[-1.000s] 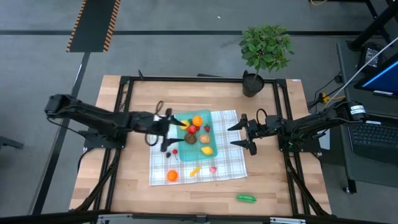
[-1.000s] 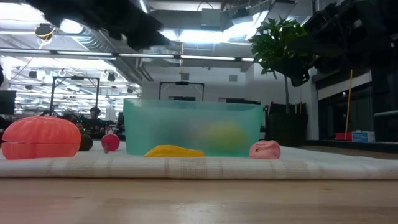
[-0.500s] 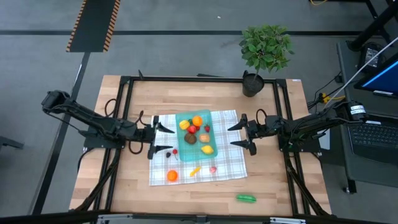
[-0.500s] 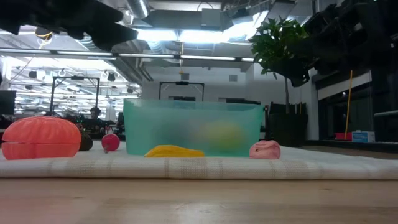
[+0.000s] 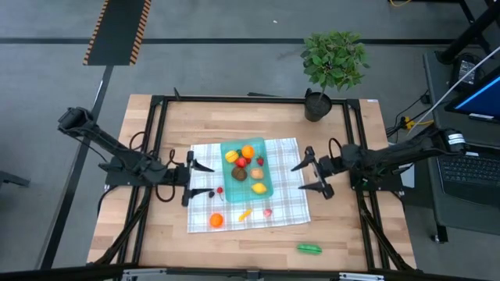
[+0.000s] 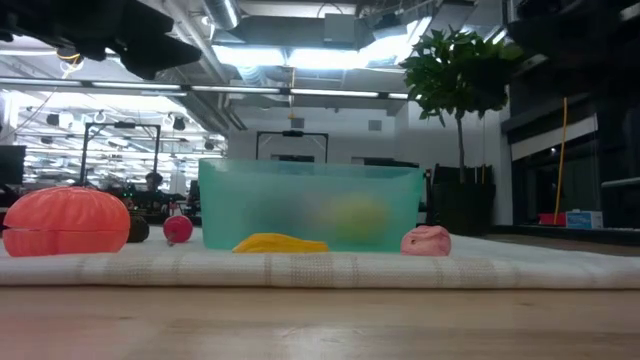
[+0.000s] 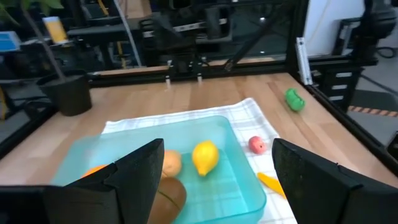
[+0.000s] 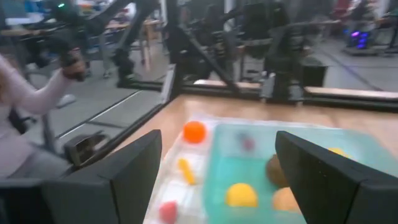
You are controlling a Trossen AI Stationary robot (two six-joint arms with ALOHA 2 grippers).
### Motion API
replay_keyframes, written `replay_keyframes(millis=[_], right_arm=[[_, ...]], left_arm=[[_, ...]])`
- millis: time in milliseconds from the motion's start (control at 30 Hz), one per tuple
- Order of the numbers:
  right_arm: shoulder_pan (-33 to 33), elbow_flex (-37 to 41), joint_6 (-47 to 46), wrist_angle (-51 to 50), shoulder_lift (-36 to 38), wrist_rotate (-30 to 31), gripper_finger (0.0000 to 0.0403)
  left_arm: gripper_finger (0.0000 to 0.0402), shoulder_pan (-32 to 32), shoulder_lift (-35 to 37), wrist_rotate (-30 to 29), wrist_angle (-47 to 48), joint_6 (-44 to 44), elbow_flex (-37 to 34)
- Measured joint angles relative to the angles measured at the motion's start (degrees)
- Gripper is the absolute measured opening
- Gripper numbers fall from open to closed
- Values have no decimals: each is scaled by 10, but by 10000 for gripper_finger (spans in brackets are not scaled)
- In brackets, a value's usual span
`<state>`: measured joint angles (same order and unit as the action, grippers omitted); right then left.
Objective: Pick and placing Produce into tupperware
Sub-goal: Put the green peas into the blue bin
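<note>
Two grippers: both hang with fingers spread and nothing between them.
Left gripper: fingers parted, empty, over the left edge of the checked cloth, just beside the tupperware's left side.
Right gripper: fingers wide apart, empty, over the cloth's right edge, near the tupperware's right side but apart from it.
Tupperware: translucent teal, on the upper middle of the cloth, long side running up the table.
Produce inside: an orange piece, a yellow piece, a red piece, a brown piece and a lemon.
Produce on the cloth: an orange pumpkin-like piece at the near left corner, a yellow-orange pepper and a pink piece just below the tupperware, a small red cherry and a dark berry at its left.
Produce off the cloth: a green piece on the bare wooden table, well apart from the rest.
Potted plant: at the table's far edge.
</note>
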<state>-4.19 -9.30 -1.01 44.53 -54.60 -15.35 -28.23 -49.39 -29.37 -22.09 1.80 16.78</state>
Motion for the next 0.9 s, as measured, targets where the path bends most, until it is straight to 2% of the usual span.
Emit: replay_keyframes(millis=[133,367,567,767,900], right_arm=[[-38,0,-2,-83,50,20,315],[-147,-47,-20,-270,92,168,315],[-250,-126,-63,-409,78,289,315],[-350,-182,-136,-499,49,434,315],[-411,-204,-220,-527,4,482,315]], left_arm=[[292,-38,0,-57,2,-1,0],[292,-72,0,-97,2,22,0],[292,-80,0,-105,2,31,0],[292,-80,-1,-105,2,41,0],[292,-80,-1,-104,2,42,0]])
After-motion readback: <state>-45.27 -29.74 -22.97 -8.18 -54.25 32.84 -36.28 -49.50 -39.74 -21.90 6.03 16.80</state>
